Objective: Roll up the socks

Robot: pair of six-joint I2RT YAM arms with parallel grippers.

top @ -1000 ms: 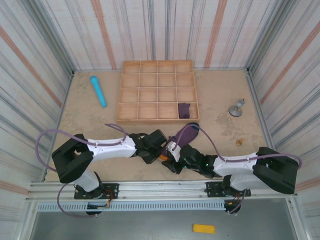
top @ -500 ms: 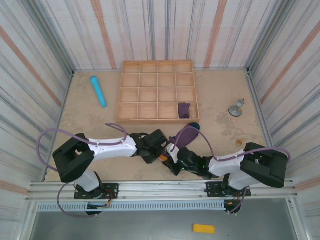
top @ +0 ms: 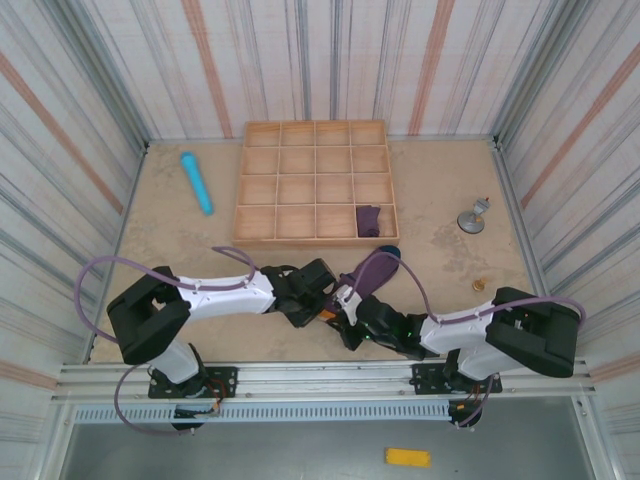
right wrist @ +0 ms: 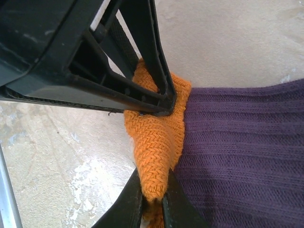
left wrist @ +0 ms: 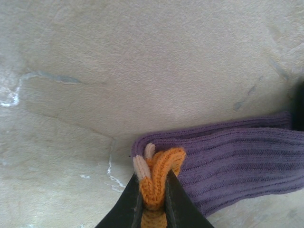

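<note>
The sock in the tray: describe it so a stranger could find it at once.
Start at the wooden grid tray at the far middle of the table. In its nearest row, the rightmost compartment holds a dark purple bundled sock. Its fellow sock lies stretched flat on the table outside the tray.

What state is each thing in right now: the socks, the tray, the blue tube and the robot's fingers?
Loose sock: stretched out on the table, unrolled, orange end pinched.
Second sock: bundled in a tray compartment.
Tray: holding one sock.
Blue tube: lying on the table beside the tray.
Left fingers: shut on the loose sock.
Right fingers: shut on the loose sock.
</note>
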